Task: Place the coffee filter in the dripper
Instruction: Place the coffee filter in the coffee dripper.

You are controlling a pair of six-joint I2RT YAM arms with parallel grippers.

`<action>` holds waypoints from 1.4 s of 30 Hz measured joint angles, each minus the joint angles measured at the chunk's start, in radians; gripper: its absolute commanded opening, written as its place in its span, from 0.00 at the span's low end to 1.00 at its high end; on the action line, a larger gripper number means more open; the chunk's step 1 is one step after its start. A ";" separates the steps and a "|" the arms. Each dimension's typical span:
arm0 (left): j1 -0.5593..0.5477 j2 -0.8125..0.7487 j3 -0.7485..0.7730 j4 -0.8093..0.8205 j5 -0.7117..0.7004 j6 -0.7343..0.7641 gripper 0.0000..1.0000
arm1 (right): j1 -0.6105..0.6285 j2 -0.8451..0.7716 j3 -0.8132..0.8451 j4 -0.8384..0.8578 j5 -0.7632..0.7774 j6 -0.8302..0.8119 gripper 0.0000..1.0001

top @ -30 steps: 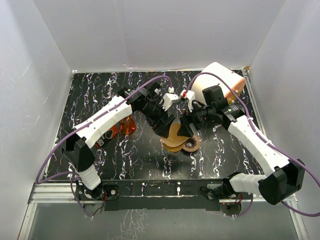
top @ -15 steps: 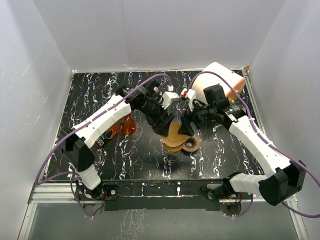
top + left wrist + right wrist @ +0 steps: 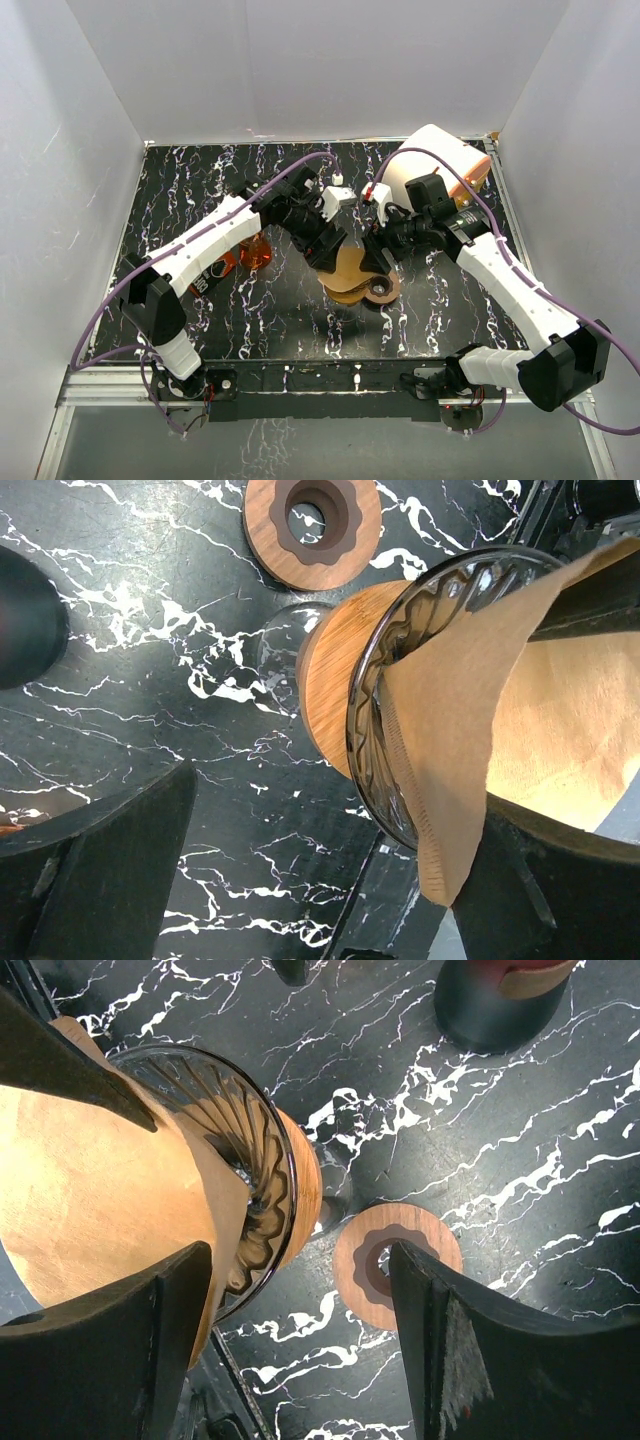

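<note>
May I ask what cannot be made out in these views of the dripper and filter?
- Right wrist view: the brown paper filter covers the inside of the glass dripper with a wooden collar, so seating is unclear; a dark round object is cut off by the top edge.
- Left wrist view: the filter runs off the right edge.
- Top view: the paper filter hides most of the dripper.

Desk [image 3: 200, 190]: black, white marble veining, white walls on three sides. Metal rail [image 3: 320, 378] along near edge.

Round wooden disc [image 3: 381, 290], dark scalloped ring around a centre hole, flat on desk, front of centre.

Amber glass vessel [image 3: 256, 250], left of centre, partly hidden.

White rounded container, orange band [image 3: 440, 160], rear right corner.
</note>
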 measured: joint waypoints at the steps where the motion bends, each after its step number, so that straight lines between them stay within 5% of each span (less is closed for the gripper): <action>1: 0.000 -0.001 -0.011 0.005 0.000 0.000 0.95 | 0.000 0.000 -0.003 -0.001 0.003 0.000 0.69; 42: 0.000 -0.019 -0.079 0.070 0.005 -0.002 0.99 | 0.004 -0.001 -0.051 0.051 0.013 0.025 0.80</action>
